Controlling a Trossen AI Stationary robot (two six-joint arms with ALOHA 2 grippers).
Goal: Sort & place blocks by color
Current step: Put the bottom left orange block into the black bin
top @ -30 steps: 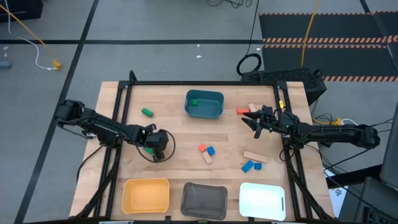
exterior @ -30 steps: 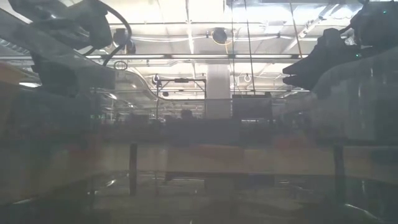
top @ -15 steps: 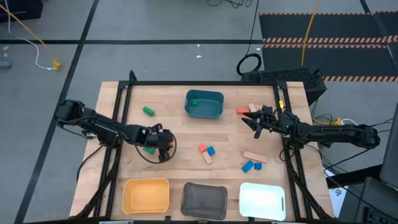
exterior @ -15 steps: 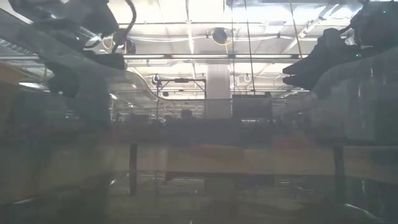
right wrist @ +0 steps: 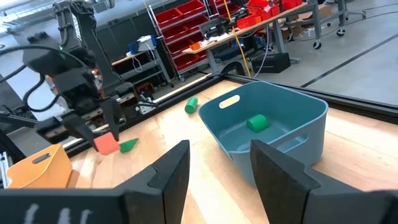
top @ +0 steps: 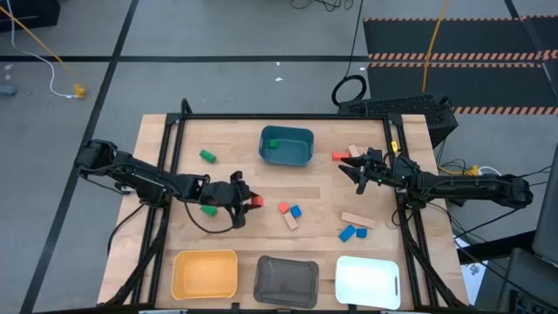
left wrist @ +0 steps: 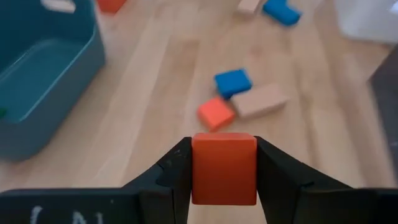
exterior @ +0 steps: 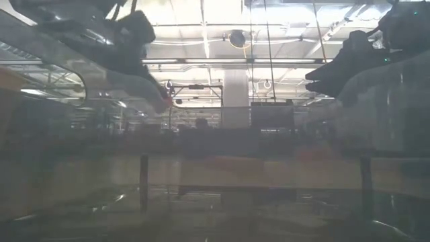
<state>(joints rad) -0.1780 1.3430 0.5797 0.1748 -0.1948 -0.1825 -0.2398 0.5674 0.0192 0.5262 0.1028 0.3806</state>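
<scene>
Bench (top: 253, 170): pale wood planks, framed by a black metal rail.
Teal tray (top: 286, 146): at the bench's far edge, midway along it.
Yellow tray (top: 204, 273): at the bench's near edge, left end of the row.
Grey tray (top: 285, 281): just beside the yellow tray, middle of the row.
White tray (top: 367, 279): right end of the row.
Red shelves (right wrist: 186, 18): in the room beyond the bench.

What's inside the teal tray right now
One green block lies in the teal tray, toward one end; the high view shows it at. The rest of the floor looks bare, though in the right wrist view the near wall hides a strip of it.
</scene>
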